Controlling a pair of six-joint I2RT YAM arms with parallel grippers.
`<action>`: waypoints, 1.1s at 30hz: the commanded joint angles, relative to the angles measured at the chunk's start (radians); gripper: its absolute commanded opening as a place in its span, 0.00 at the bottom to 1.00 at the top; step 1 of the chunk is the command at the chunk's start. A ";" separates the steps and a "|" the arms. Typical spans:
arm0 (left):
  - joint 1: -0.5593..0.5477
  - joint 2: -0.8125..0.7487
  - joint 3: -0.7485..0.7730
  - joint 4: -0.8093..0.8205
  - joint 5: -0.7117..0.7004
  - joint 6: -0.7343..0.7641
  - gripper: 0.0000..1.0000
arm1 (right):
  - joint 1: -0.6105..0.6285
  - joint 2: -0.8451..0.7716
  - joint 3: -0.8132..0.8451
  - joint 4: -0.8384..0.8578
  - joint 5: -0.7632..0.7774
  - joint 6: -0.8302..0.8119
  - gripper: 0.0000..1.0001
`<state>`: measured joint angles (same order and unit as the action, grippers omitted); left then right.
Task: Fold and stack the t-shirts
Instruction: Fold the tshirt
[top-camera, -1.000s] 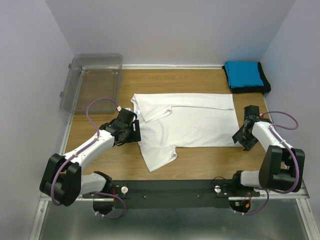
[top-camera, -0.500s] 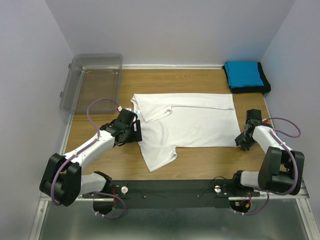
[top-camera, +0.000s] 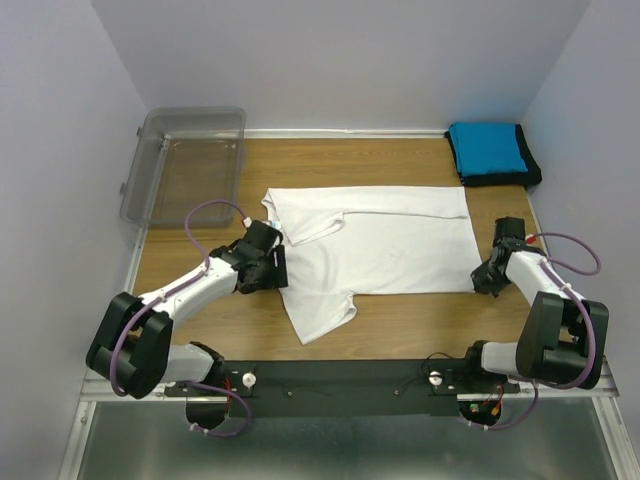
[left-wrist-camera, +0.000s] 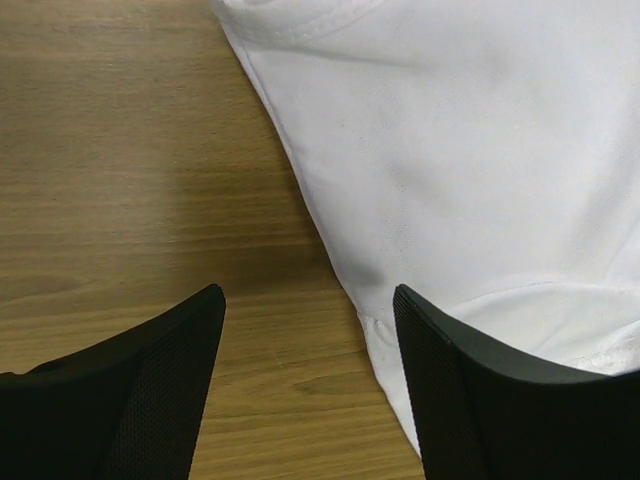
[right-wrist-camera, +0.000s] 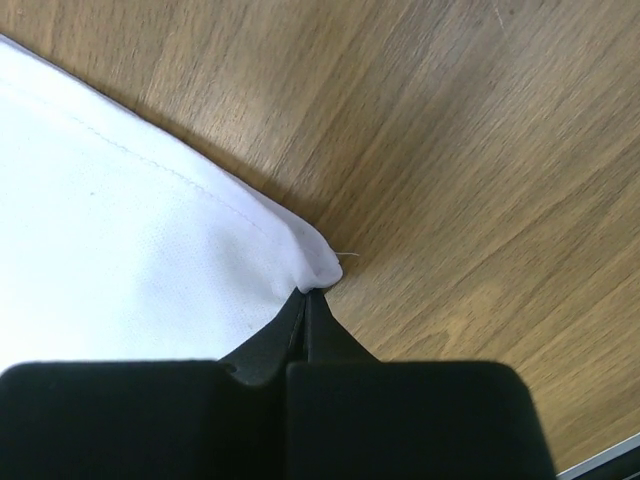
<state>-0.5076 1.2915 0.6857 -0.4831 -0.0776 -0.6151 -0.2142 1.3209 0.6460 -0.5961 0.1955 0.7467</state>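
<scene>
R gripper (right-wrist-camera: 308, 295) (top-camera: 482, 282): fingers (right-wrist-camera: 330, 345) clenched tight, no gap btwn the pads. They pinched the very corner of the white short-sleeved cloth t-shirt (right-wrist-camera: 120, 230) (top-camera: 380, 245). The cloth puckered into a small nub right at the fingertips, w/ a stitched hem running away from them along the shirt's edge. The rest of the shirt spread flat ahead of the fingers and to one side. On the other side of the tips lay only the bare wooden table (right-wrist-camera: 450, 150).

L gripper (left-wrist-camera: 310, 300) (top-camera: 278, 268): fingers (left-wrist-camera: 150, 390) spread wide, gripping nothing. The white shirt's side edge (left-wrist-camera: 330, 250) ran up through the gap btwn them. One finger sat over bare wood, the other (left-wrist-camera: 480, 400) over white cloth, w/ a sleeve hem just beside its tip. Couldn't tell whether either pad touched the surface below.

In the top view the white shirt lay flat mid-table btwn the two grippers, each at one of its ends. The folded bright blue t-shirt (top-camera: 487, 150) sat on the folded black t-shirt (top-camera: 535, 175), well beyond the R fingers at the far table corner. The clear plastic bin (top-camera: 185, 160) sat well beyond the L fingers.
</scene>
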 joint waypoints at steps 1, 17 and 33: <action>-0.019 0.041 0.008 0.014 0.018 -0.055 0.73 | -0.007 0.021 -0.003 -0.019 -0.077 -0.024 0.00; -0.088 0.164 0.101 -0.045 0.009 -0.117 0.56 | -0.007 0.029 0.021 -0.024 -0.110 -0.081 0.00; -0.118 0.192 0.075 -0.071 -0.023 -0.120 0.00 | -0.007 -0.005 0.035 -0.034 -0.050 -0.112 0.01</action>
<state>-0.6174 1.4647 0.7658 -0.5198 -0.0673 -0.7273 -0.2180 1.3327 0.6575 -0.5968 0.1005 0.6571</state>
